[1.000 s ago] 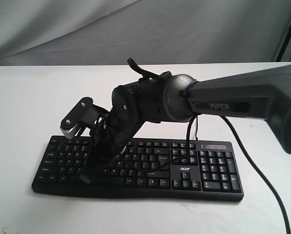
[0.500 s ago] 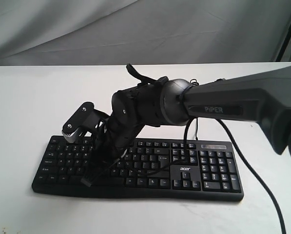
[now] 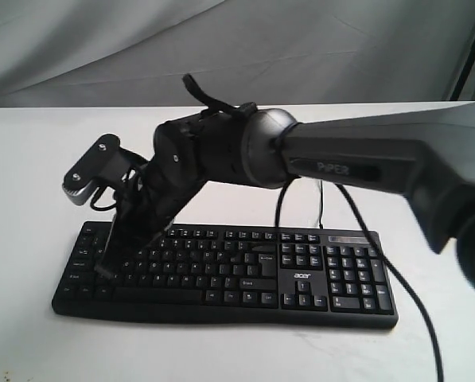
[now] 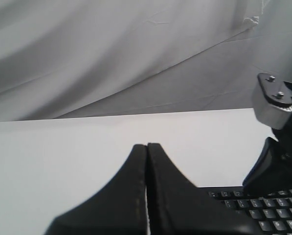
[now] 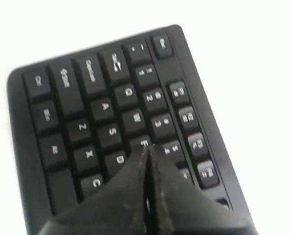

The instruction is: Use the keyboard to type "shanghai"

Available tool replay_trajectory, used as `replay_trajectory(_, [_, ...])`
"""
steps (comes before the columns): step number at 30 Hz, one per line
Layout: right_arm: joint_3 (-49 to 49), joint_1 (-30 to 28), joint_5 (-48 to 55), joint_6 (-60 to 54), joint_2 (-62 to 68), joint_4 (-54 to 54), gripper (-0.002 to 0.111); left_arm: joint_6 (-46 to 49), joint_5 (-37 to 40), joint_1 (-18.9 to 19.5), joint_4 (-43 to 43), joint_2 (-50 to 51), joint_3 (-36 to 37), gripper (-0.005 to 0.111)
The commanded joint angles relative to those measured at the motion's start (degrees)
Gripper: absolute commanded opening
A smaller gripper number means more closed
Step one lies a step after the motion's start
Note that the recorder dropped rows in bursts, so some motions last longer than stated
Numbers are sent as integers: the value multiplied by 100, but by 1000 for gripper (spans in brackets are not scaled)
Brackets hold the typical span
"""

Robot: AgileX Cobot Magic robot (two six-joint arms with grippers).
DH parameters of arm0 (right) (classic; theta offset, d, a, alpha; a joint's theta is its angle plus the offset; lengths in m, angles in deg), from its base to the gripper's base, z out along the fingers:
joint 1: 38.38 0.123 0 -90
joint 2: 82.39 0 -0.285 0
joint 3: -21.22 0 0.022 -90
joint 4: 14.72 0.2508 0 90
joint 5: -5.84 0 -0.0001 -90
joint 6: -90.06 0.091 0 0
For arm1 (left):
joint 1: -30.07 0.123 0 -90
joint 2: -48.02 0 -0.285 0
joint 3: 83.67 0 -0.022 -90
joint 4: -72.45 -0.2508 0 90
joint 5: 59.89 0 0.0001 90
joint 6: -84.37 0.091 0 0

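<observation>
Hanging over one keyboard (image 3: 301,278) on the worktop (image 3: 30,159), the right gripper (image 5: 146,149) has jaws together, as has the left gripper (image 4: 146,147).

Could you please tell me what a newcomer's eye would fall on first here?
The large dark grey robot arm marked PiPER dominates, reaching from the right across the middle. Its jaws, closed together, point down over the left letter keys of the wide black plastic keyboard, which lies on the white table.

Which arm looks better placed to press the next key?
The right: the right gripper, shut, hangs over letter keys of the keyboard; the left gripper, also shut, is off it, over the table.
</observation>
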Motion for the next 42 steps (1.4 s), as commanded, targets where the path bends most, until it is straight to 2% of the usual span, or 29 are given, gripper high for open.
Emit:
replay_trajectory(1, [-874,155,419,-29,512,-57,0,-15,-34,-37,0,-14,10,0])
replay_trajectory(9, [-1984,270,1027,-277,1178,225,0,-15,-34,-37,0,-14,10,0])
replay_trajectory(37, [-1986,270,1088,-291,1414,391,0,-15,-34,-37,0,-14,10,0])
replay_trajectory(42, [-1986,270,1152,-263,1199,128,0,-15,-34,-37,0,-14,10,0])
